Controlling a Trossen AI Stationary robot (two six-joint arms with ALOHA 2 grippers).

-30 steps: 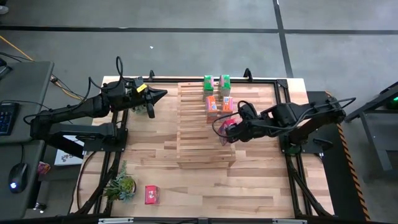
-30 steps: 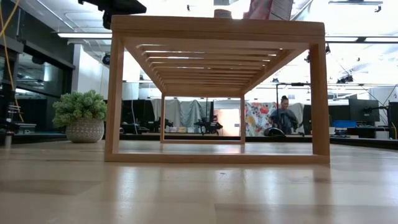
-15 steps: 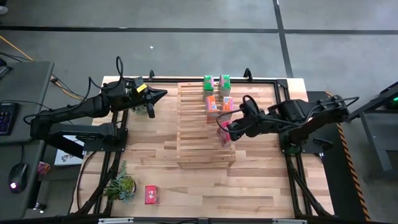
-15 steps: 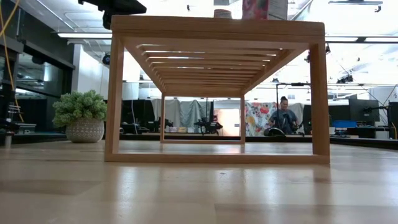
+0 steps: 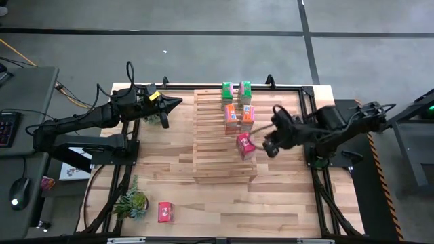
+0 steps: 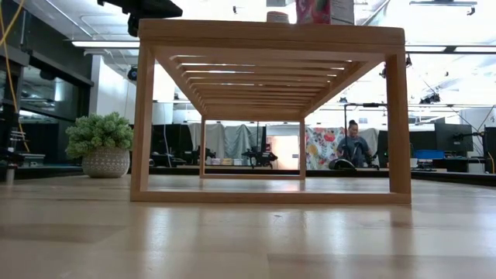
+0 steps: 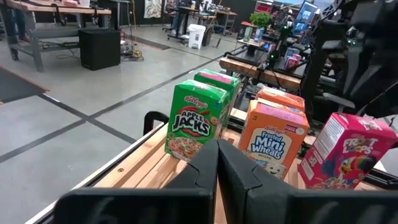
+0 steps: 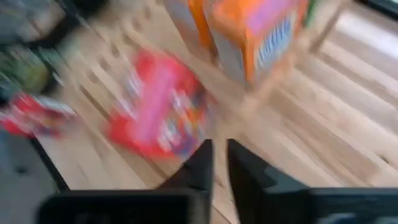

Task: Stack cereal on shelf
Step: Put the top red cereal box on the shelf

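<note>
The shelf (image 5: 220, 139) of pale slats stands mid-table. On its top, near the right side, stand two green cereal boxes (image 5: 235, 89) at the far end, two orange ones (image 5: 239, 114) nearer, and a red one (image 5: 245, 146) upright nearest; the left wrist view shows them as green (image 7: 196, 121), orange (image 7: 273, 137) and red (image 7: 348, 152). Another red box (image 5: 165, 212) lies on the table near the front left. My right gripper (image 5: 270, 147) hangs just right of the shelf's red box (image 8: 158, 115), apart from it, fingers nearly together on nothing. My left gripper (image 5: 175, 102) is shut at the far left.
A potted plant (image 5: 131, 202) sits at the table's front left, a different one in the low view (image 6: 103, 143). A black frame (image 5: 308, 102) borders the table. Bare tabletop lies in front of the shelf. A person (image 6: 354, 143) sits far off in the room.
My right gripper has set the red box upright on the shelf top, let go of it and drawn back toward the table's right edge. The box, tilted a second ago, now stands alone in front of the orange boxes.
</note>
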